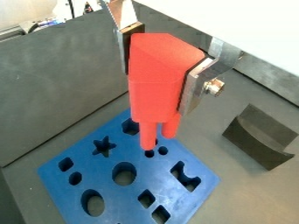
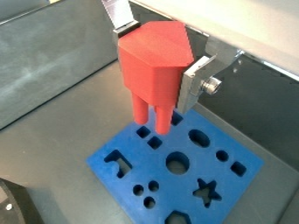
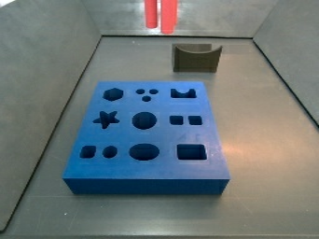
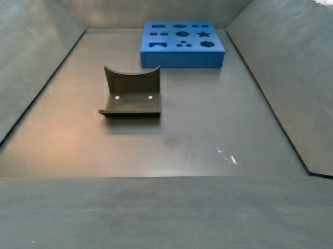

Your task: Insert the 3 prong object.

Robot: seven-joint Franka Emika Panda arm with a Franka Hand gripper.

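Note:
My gripper [image 1: 160, 74] is shut on the 3 prong object [image 1: 158, 74], a red block with a wider body and narrow prongs pointing down. It shows in both wrist views, and the silver fingers [image 2: 194, 79] clamp its sides [image 2: 146, 74]. The prongs hang above the blue board [image 1: 117, 179], over its edge near a group of small round holes [image 1: 156, 151]. In a side view only the red prongs [image 3: 162, 14] show at the top edge, high behind the board [image 3: 125, 135]. The gripper and the red object are out of sight in the side view where the board [image 4: 182, 58] lies far back.
A dark olive curved block [image 3: 196, 58] stands on the grey floor behind the board, apart from it; it also shows in other views [image 4: 132, 92] [image 1: 260, 133]. Grey sloping walls [image 3: 62, 84] enclose the floor on all sides.

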